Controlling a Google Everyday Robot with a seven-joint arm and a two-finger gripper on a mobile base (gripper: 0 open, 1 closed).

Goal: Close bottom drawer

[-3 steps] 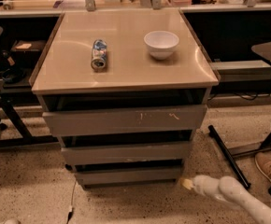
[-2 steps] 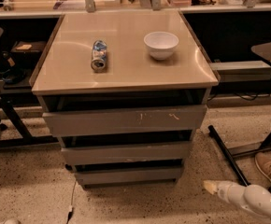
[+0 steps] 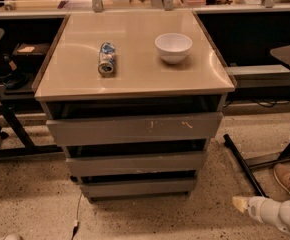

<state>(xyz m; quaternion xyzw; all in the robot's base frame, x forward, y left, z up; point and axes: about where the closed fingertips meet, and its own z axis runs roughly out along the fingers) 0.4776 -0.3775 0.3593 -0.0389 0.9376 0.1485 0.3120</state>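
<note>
The bottom drawer (image 3: 139, 187) is the lowest and narrowest grey front of the cabinet, low in the middle of the camera view. Its plain flat front sits nearly flush, with a thin dark gap above it. The middle drawer (image 3: 135, 163) and the wide top drawer (image 3: 135, 128) with yellowish scratches are above it. My gripper (image 3: 240, 204) is at the lower right, on a white arm, above the floor and well to the right of the bottom drawer, not touching it.
A lying can (image 3: 106, 58) and a white bowl (image 3: 173, 47) rest on the cabinet top (image 3: 135, 79). Black stand legs (image 3: 242, 164) and a shoe (image 3: 287, 179) are on the floor at right. A chair frame (image 3: 5, 124) stands at left. A cable (image 3: 76, 219) lies below the cabinet.
My gripper and arm have pulled back to the right, away from the bottom drawer's right corner. The drawers look unchanged.
</note>
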